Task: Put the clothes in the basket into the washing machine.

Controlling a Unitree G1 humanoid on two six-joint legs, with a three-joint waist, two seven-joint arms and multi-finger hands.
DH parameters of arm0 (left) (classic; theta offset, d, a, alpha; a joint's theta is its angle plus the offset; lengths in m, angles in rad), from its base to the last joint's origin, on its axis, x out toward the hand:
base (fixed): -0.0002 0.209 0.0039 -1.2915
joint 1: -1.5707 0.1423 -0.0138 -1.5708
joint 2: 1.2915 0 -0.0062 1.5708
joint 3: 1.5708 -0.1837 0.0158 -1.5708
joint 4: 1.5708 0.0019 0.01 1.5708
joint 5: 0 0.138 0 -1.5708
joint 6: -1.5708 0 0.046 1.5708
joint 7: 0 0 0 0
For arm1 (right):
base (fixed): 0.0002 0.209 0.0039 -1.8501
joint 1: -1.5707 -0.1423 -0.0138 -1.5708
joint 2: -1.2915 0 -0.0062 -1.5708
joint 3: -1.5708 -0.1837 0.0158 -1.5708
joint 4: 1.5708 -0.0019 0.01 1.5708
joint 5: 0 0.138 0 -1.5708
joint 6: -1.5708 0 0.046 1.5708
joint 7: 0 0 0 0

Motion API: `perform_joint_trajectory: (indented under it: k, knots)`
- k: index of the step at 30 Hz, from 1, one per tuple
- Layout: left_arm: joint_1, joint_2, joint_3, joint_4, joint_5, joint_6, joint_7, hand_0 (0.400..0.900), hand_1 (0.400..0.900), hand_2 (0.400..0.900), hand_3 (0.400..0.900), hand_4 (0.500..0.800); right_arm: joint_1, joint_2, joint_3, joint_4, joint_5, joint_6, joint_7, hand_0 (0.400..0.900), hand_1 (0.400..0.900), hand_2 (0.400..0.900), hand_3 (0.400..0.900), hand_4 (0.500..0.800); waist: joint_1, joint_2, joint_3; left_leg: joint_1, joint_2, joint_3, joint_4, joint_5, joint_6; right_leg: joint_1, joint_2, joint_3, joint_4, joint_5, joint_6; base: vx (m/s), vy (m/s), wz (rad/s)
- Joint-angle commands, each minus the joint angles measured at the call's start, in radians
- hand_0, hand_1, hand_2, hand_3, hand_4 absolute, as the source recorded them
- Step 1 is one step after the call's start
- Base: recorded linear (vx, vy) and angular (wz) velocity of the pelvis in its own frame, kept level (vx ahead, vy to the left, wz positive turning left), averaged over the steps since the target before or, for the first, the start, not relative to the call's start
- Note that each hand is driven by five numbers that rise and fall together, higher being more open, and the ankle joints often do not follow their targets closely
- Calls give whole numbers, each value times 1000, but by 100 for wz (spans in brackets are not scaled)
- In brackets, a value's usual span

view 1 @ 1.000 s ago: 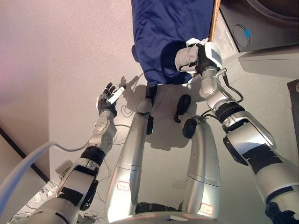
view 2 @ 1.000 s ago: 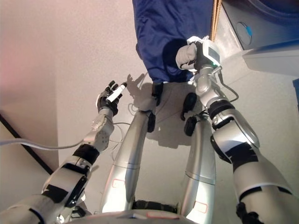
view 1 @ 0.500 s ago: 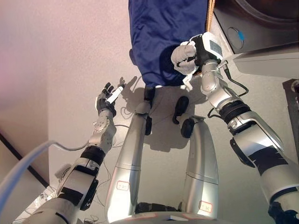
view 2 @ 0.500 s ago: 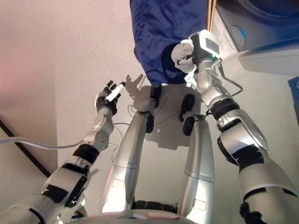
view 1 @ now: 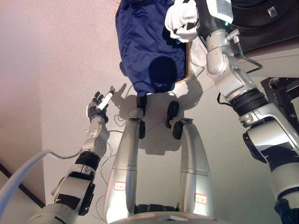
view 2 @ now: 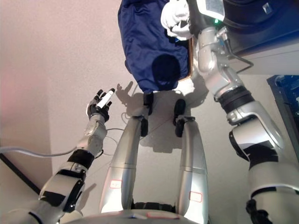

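A dark blue garment (view 1: pixel 149 46) lies over the basket on the floor in front of me. My right hand (view 1: pixel 182 21) is shut on a bunched white cloth and holds it high at the top of the view. Behind the blue garment shows a brown edge of the basket (view 1: pixel 188 65). The dark washing machine (view 1: pixel 266 23) stands at the top right, next to my right hand. My left hand (view 1: pixel 98 105) is open and empty, low at the left over bare floor.
A dark frame (view 1: pixel 285 93) stands at the right edge below the machine, with something blue in it (view 2: pixel 287 93). Pale floor (view 1: pixel 56 56) stretches to the left. A dark baseboard line crosses the lower left corner.
My right hand has risen with the white cloth, which now hangs higher and closer to the washing machine. My left hand has stayed open in place. The camera has shifted.
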State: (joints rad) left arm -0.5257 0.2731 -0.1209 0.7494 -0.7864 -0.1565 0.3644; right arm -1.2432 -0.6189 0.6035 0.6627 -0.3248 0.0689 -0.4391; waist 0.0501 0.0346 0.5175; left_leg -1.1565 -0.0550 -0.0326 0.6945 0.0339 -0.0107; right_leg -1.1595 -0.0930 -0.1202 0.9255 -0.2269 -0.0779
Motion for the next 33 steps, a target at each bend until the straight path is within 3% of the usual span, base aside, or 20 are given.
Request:
perform_joint_trajectory:
  k: [1,9,12,18,23,28,33]
  knots:
    - [91,40,1,82,-11,-45,1,900,900,900,900,800,-69,-24,58,69,-124,-10,-107,400,400,400,400,500,-7,-17,-152,-41,-22,4,106,-169,2,-64,11,76,-75,61,112,0,0,0]
    - [85,75,-63,101,-39,-74,-41,900,900,900,900,800,-287,-88,324,512,-251,70,-170,400,400,400,400,500,38,-2,-192,-84,-32,0,112,-159,-4,-117,-5,68,-44,53,116,26,-28,9]
    - [97,64,-102,51,-35,-83,-44,900,900,900,900,800,-331,-142,365,600,-264,90,-190,400,400,400,400,500,60,9,-209,-105,-39,0,117,-151,-4,-142,-15,65,-27,51,119,47,-39,13]
    - [109,50,-121,23,-33,-90,-52,900,900,900,900,800,-387,-223,437,579,-295,100,-222,400,400,400,400,500,74,13,-232,-126,-48,-3,119,-146,-6,-172,-20,64,-11,40,120,56,-26,10]
    - [135,48,-121,-10,-34,-93,-56,900,900,900,900,800,-468,-271,588,541,-431,145,-225,400,400,400,400,500,77,3,-253,-136,-51,-4,114,-148,-7,-185,-22,62,-8,28,118,69,-25,9]
    - [157,49,-128,-60,-32,-98,-60,900,900,900,900,800,-523,-312,707,568,-536,172,-178,400,400,400,400,500,78,-5,-269,-149,-57,-10,115,-150,-8,-198,-27,60,-3,17,117,74,-9,6]
    - [174,50,-132,-97,-12,-91,-65,900,900,900,900,800,-482,-346,684,608,-522,167,-134,400,400,400,400,500,80,-9,-272,-144,-60,-17,102,-149,-10,-194,-31,53,-6,13,116,61,-15,6]
